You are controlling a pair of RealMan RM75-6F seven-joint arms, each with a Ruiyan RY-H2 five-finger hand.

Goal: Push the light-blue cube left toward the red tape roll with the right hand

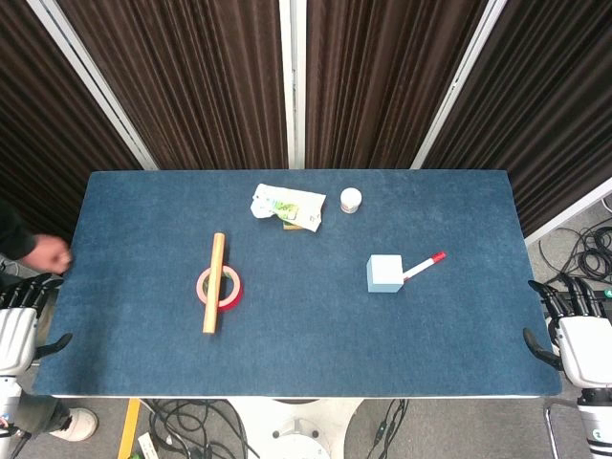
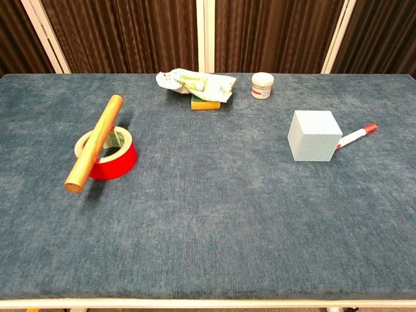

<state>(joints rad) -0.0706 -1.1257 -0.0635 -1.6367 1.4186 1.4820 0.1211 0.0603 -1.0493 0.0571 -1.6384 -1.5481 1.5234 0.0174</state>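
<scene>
The light-blue cube (image 1: 385, 273) (image 2: 314, 135) stands right of the table's middle. The red tape roll (image 1: 220, 288) (image 2: 107, 155) lies to its left, with a wooden stick (image 1: 213, 282) (image 2: 95, 143) resting across it. My right hand (image 1: 578, 330) hangs off the table's right edge, well right of the cube, fingers apart and holding nothing. My left hand (image 1: 21, 320) is off the left edge, also holding nothing. Neither hand shows in the chest view.
A red-capped white marker (image 1: 424, 267) (image 2: 356, 136) lies against the cube's right side. At the back are a crumpled wrapper (image 1: 286, 207) (image 2: 195, 84) on a yellow sponge and a small white jar (image 1: 351, 200) (image 2: 262, 85). A person's hand (image 1: 46, 254) is at the left edge.
</scene>
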